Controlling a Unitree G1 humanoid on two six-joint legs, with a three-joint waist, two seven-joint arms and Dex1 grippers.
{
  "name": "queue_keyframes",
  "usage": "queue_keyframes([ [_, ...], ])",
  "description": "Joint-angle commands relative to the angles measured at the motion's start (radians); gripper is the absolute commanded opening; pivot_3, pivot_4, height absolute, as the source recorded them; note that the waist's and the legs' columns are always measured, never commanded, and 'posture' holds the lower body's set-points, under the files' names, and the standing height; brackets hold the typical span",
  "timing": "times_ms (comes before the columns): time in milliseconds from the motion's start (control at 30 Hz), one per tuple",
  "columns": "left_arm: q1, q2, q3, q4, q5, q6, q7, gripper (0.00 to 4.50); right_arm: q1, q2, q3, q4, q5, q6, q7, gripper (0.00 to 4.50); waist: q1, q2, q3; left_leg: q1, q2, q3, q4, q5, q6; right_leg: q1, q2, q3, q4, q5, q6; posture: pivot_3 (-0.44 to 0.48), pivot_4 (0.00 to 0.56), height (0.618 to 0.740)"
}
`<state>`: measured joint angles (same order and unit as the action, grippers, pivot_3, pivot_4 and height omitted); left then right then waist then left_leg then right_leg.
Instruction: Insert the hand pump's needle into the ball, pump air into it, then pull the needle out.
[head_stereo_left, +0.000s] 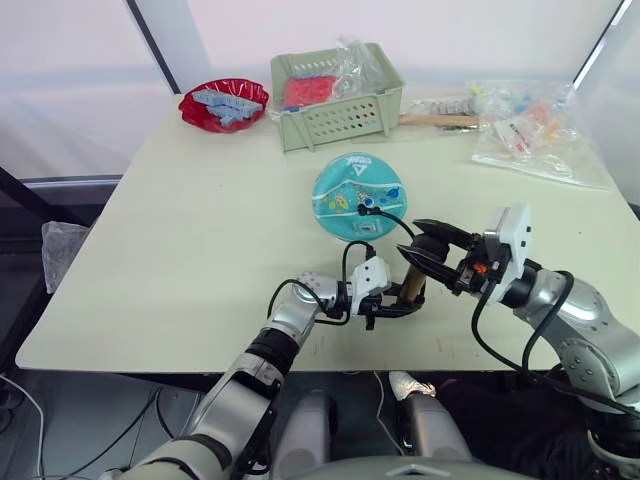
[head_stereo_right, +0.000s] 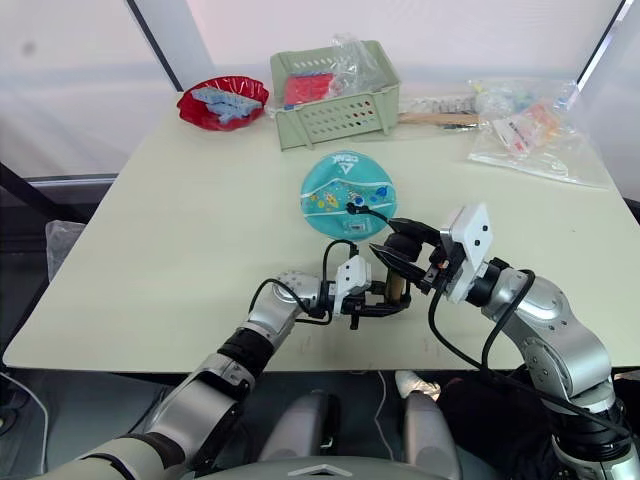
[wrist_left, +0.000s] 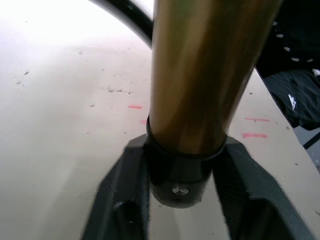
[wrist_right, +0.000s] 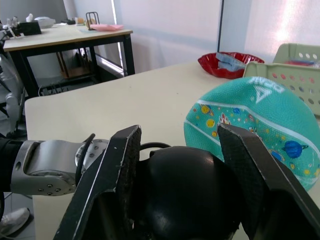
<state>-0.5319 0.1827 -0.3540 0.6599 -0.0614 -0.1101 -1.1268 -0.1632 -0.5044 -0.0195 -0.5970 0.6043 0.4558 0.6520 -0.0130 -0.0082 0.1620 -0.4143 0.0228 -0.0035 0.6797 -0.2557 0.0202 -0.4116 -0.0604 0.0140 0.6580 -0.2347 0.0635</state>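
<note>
The pump (head_stereo_left: 410, 285) stood upright near the desk's (head_stereo_left: 190, 240) front edge, its base pinched by the left end effector (head_stereo_left: 392, 303) and its black handle (wrist_right: 187, 192) clamped between the right end effector's (head_stereo_left: 428, 252) fingers. Just beyond lay the flattened ball (head_stereo_left: 358, 196), with the hose (head_stereo_left: 392, 218) arching onto it; the needle was too small to make out. Farther back sat a red bowl (head_stereo_left: 224, 104), a green basket (head_stereo_left: 337, 96) and plastic bags (head_stereo_left: 535, 130), well clear.

teal ball (wrist_right: 260, 125), white logo lettering, not legible
</note>
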Motion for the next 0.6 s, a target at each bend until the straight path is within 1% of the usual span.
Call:
queue_keyframes([
  [33,-0.002,-0.004,0.012,-0.023,-0.01,0.014,-0.013,2.85,-0.019,0.001,-0.022,-0.04,0.01,-0.032,0.007,1.94,0.002,0.0,0.0,0.0,0.0,0.0,0.0,0.0,0.0,0.0,0.0,0.0,0.0,0.0,0.0,0.0,0.15,0.736],
  [200,0.004,0.0,0.016,-0.03,-0.01,0.0,-0.018,2.85,-0.019,0.001,-0.022,-0.04,0.012,-0.033,0.007,1.94,0.003,0.0,0.0,-0.001,0.0,0.001,0.002,0.0,0.0,0.0,0.0,0.0,0.0,0.0,0.0,0.0,0.15,0.736],
  [600,-0.003,-0.033,0.066,-0.041,-0.056,0.0,-0.019,2.85,0.002,0.011,-0.011,-0.04,0.017,-0.031,0.008,1.94,0.003,0.0,0.0,0.0,0.0,0.0,0.002,0.0,0.0,0.0,0.0,0.0,0.001,0.0,0.0,0.0,0.15,0.736],
])
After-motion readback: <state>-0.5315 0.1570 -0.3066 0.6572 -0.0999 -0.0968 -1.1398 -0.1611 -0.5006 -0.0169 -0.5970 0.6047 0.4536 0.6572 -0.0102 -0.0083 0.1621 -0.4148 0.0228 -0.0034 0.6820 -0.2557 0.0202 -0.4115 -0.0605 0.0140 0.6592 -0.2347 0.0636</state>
